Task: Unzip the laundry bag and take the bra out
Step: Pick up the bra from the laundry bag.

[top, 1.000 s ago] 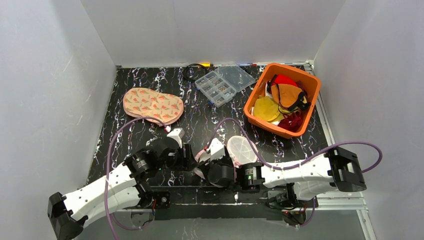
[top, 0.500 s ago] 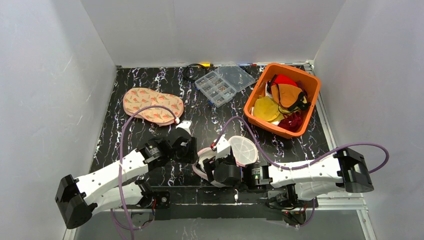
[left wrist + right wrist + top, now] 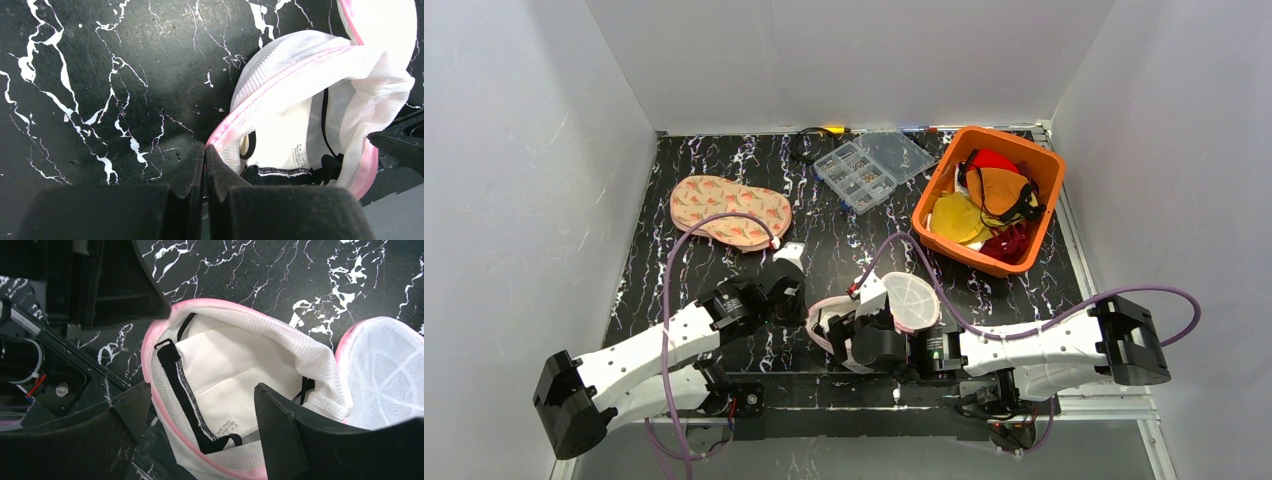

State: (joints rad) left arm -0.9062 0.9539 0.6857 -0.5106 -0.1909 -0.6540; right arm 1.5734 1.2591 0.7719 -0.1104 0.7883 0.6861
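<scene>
Right tool [image 3: 202, 390] astride open laundry bag [image 3: 280, 345]

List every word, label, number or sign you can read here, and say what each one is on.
Small print on the white lining of the bra, inside the laundry bag: it seems to say "SIZE FREE" in the right wrist view, the rest too small and blurred to read.
No other text, number or sign shows in any view.
</scene>
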